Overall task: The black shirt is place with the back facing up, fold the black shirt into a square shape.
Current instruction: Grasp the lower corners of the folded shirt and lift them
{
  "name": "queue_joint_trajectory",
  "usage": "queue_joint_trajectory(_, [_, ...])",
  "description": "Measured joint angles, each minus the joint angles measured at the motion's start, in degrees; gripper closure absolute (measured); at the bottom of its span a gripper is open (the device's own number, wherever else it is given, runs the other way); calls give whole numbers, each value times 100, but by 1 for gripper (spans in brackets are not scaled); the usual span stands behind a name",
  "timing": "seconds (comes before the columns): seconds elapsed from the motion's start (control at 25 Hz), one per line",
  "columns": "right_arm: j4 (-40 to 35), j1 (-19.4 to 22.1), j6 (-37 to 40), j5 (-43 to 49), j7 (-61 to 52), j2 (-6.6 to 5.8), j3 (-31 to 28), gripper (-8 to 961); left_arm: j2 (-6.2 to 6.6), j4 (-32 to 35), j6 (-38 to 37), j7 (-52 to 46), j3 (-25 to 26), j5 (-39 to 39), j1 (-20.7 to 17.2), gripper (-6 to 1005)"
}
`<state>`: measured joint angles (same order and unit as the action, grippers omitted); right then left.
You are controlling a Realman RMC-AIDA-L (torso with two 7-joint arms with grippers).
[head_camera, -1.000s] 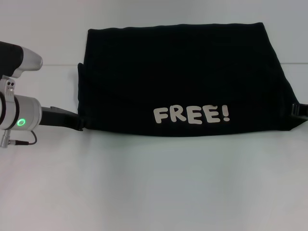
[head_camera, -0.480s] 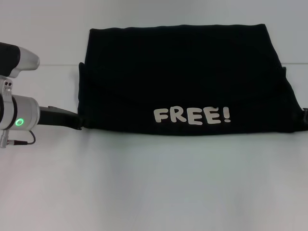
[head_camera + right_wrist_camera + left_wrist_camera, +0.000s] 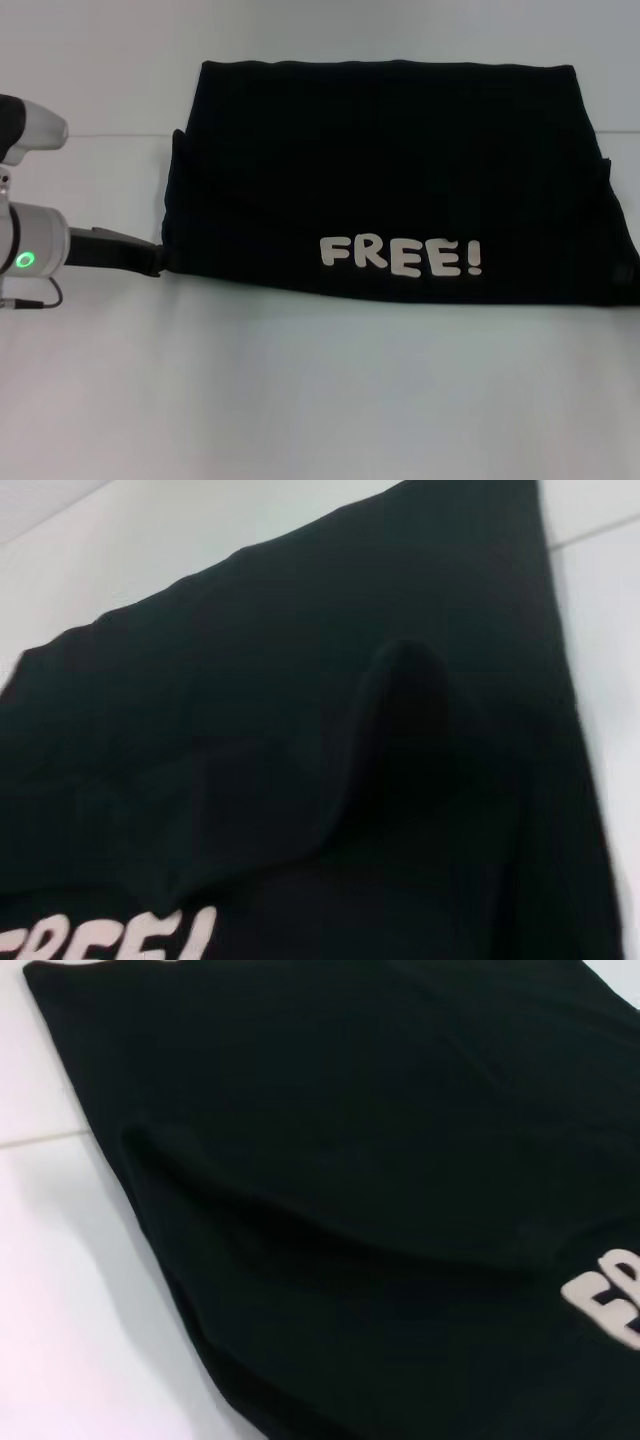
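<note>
The left gripper (image 3: 150, 258) sits low at the near left corner of the black shirt (image 3: 400, 170), its dark tip right against the cloth edge or tucked just under it; its fingers are shut, but whether they are clamped on fabric cannot be told, since the tip merges with the dark cloth and the left wrist view shows only shirt. The right gripper does not show in the head view, and its wrist view shows only the shirt's right part, so any hold it has on the cloth is hidden as well. The shirt lies across the middle of the table (image 3: 320, 400), already folded into a wide band, longer left to right than near to far, with the off-white lettering (image 3: 400, 257) facing up along the near edge, right of centre. A soft ridge runs across the cloth near the left end, and another bulge shows in the right wrist view (image 3: 400, 680), so the layers are not lying fully flat. The fabric looks light, limp and likely to sag or slide over itself when lifted, so the best hold is probably at the corners or along a folded edge, pinching all layers together. The table is white, smooth and matte, with a faint seam (image 3: 100, 135) running left to right toward the far side.
</note>
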<state>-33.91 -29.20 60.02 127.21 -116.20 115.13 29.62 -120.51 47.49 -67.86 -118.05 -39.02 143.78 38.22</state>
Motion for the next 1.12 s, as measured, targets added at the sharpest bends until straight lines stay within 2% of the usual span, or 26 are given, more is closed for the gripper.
queue_joint_trajectory(0.2, [-7,313,527,-326,285,-6,-48,916,-22,370,-656,85,251,-39,-172,999])
queue_joint_trajectory(0.36, [-13,567,985,-400,591,-35,-356,916,-24,489,-1199,247,628,-40,-266,999])
queue_joint_trajectory(0.64, [-24,983,1804,-387,1034,-114,-666,917,92,562,-2617,777,1547,-44,-374,999])
queue_joint_trajectory(0.88, [-31,1393,2306,-382,1334,-169,-852,917,111,565,-3601,1139,1669,0,-628,999])
queue_joint_trajectory(1.12, [-37,1672,2735,-311,1502,-266,-943,915,60,569,-4245,1332,1842,6,-900,999])
